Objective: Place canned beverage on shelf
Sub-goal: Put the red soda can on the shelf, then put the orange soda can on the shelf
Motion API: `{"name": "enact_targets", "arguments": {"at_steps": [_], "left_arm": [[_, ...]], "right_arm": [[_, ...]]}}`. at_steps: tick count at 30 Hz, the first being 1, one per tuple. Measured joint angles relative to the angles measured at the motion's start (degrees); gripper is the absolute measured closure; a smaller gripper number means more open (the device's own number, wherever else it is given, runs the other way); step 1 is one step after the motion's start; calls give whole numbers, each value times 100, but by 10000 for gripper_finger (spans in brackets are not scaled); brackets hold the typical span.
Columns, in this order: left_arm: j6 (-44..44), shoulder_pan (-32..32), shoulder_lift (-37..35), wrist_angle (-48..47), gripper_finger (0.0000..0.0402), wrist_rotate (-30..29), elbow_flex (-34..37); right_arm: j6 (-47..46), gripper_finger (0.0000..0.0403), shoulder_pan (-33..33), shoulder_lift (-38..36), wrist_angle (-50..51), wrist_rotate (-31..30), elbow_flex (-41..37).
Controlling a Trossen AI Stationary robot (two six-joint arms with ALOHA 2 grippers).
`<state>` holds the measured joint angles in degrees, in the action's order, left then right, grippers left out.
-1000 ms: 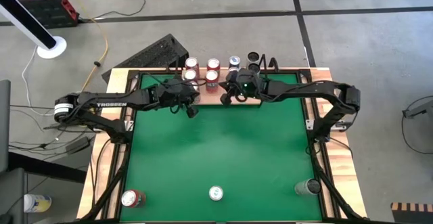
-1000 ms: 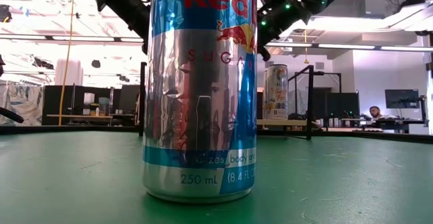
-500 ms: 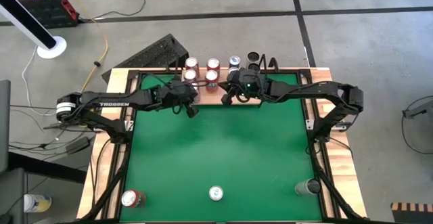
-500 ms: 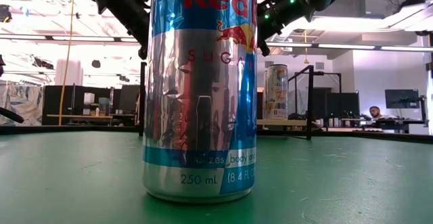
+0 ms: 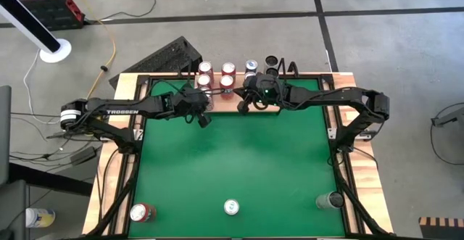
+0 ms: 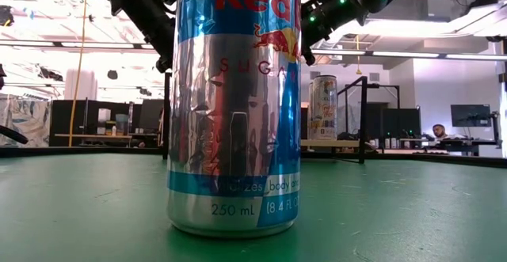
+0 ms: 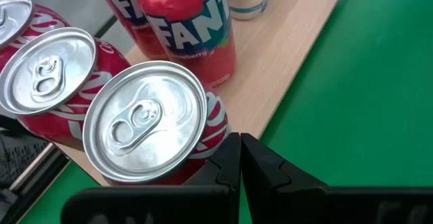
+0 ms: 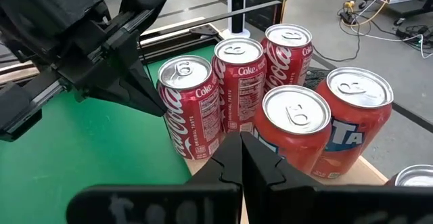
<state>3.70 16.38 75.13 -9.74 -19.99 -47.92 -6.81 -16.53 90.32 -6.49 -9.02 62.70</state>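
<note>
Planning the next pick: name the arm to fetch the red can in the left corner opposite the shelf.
Left, probably. The red can stands on its side of the table; the left gripper is shut and empty, like the right gripper, which would reach across.

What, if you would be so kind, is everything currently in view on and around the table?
Coca-Cola cans: three, red, on the shelf, toward the left arm's side.
Fanta cans: two, red, on the shelf beside the Coca-Cola cans.
Silver can: one, next to the Fanta cans.
Dark cans: two, by the shelf's right end.
Red Bull can: one, blue and silver, middle of the green table's near edge.
Red can: one, near-left corner.
Grey can: one, near-right corner.
Left gripper: fingers shut, empty, by the Coca-Cola cans.
Right gripper: fingers shut, empty, by the Fanta cans.
</note>
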Motion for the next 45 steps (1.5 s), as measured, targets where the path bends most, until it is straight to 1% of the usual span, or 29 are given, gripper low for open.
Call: {"name": "enact_targets", "arguments": {"at_steps": [17,23,26,29,31,33,37,41,43,45], "left_arm": [[22,-78,-107,-26,402,-29,-18],[-8,-239,-114,-166,402,-41,-360],[-11,-347,-115,-225,402,57,-614],[80,-528,-176,-725,402,291,-1003],[263,-703,-231,-1249,402,603,-1317],[538,-941,-293,-1894,401,954,-1607],[1191,-1610,-353,-3004,402,1639,-2112],[1952,-2555,-421,-3851,402,2280,-2414],[2395,-3097,-442,-4223,402,2598,-2444],[2856,-3668,-439,-4403,402,2797,-2461]], "right_arm": [[88,383,0,2,9,33,2],[158,383,0,-39,31,173,9],[250,383,0,-94,103,182,9],[299,383,0,-163,104,209,14],[316,382,0,-255,253,383,7],[393,382,2,-304,141,484,19],[417,382,9,-391,125,708,13],[104,382,52,-387,197,962,11],[-76,382,167,-387,187,971,11],[-219,382,393,-387,159,928,11]]}}
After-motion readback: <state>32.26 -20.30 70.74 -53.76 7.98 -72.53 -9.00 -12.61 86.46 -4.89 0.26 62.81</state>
